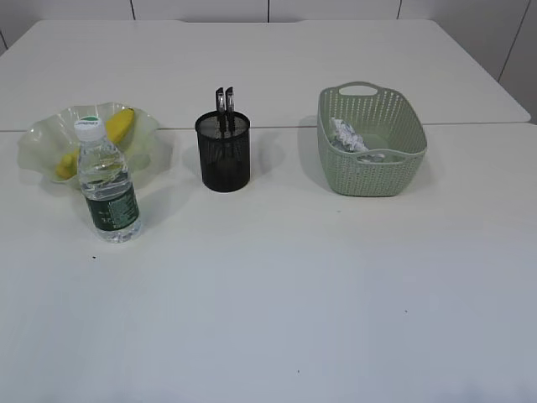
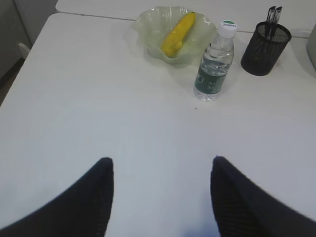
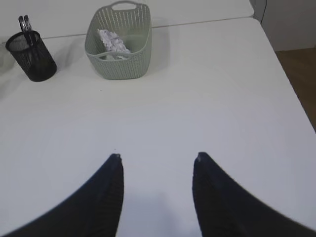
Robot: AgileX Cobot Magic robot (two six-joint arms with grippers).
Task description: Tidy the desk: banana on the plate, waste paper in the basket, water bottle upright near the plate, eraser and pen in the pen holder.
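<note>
Tidying appears all but finished on the white desk [image 1: 336, 285]. The banana [image 1: 120, 124] lies in the ruffled pale-green plate [image 1: 38, 138] at the left, and the water bottle [image 1: 107, 180] stands upright, cap on, just in front of that plate and partly overlapping it in the exterior view. The black mesh pen holder [image 1: 223, 153] sits in the middle with dark clipped pens [image 1: 224, 99] sticking out of its top; whether the eraser is inside cannot be told through the mesh, and no eraser shows loose anywhere on the desk. Crumpled waste paper [image 1: 344, 134] rests inside the green woven basket [image 1: 373, 172] at the right. Neither arm shows in the exterior view. The left gripper [image 2: 162, 163] hangs over bare desk well short of the bottle, its dark fingers set wide apart and holding nothing; the right gripper [image 3: 158, 158] likewise hovers over bare surface well back from the basket, jaws parted and empty. By these views every visible item is in its place, with only the eraser unconfirmed.
</note>
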